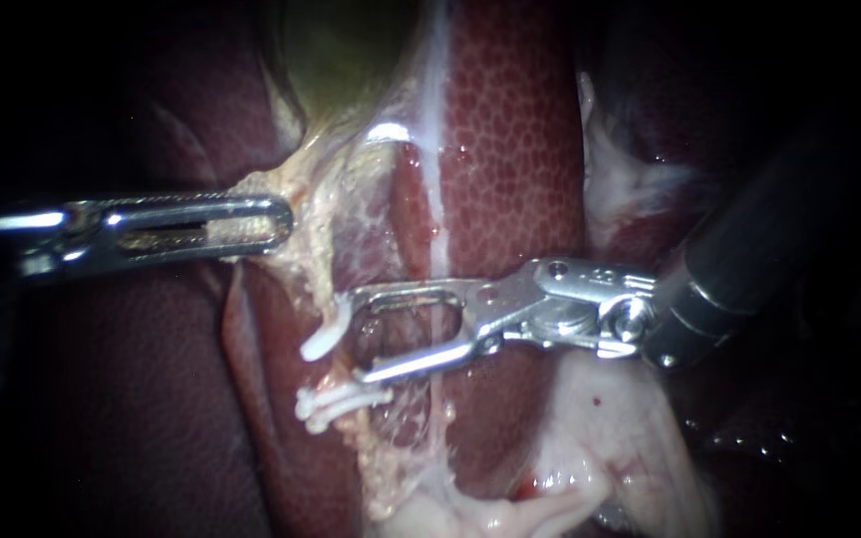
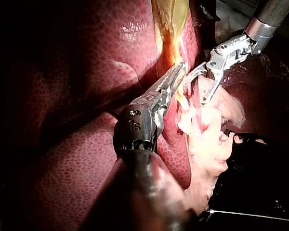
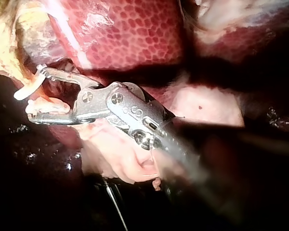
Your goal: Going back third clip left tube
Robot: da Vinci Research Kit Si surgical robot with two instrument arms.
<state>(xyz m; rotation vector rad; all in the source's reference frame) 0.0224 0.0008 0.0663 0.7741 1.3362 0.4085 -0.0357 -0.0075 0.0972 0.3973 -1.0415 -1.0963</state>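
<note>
1. The left instrument (image 1: 271, 221) reaches in from the left. Its pincer is grasping a fold of yellowish tissue (image 1: 286, 184) just below the gallbladder (image 1: 341, 50) and holds it out to the left.
2. The right instrument (image 1: 353, 339) comes in from the right and lies across the mottled liver (image 1: 510, 149). Its pincer is released, the two arms spread wide, with bare tissue showing in the gap and nothing gripped.
3. The thing that matters here is a white clip (image 1: 319, 344) sitting on the pale tube (image 1: 323, 284), right at the tip of the pincer's far arm. Whether clip and tip touch or are just apart cannot be told, and the right wrist view is equally tight there.
4. A little nearer, more white clips (image 1: 336, 403) cross the same tube, just beside the tip of the near arm.
5. On handling, the tube looks soft, wet and thin, so it would stretch or tear under a sideways tug. The clip is small, light and stiff, and probably grips only by its own squeeze.
6. The clip seems to be set, so this looks like the withdrawal. The right instrument wants to slide straight back to the right along its own shaft, arms kept apart. The risk is a tip snagging the clip or the nearer clips and dragging the tube along.
</note>
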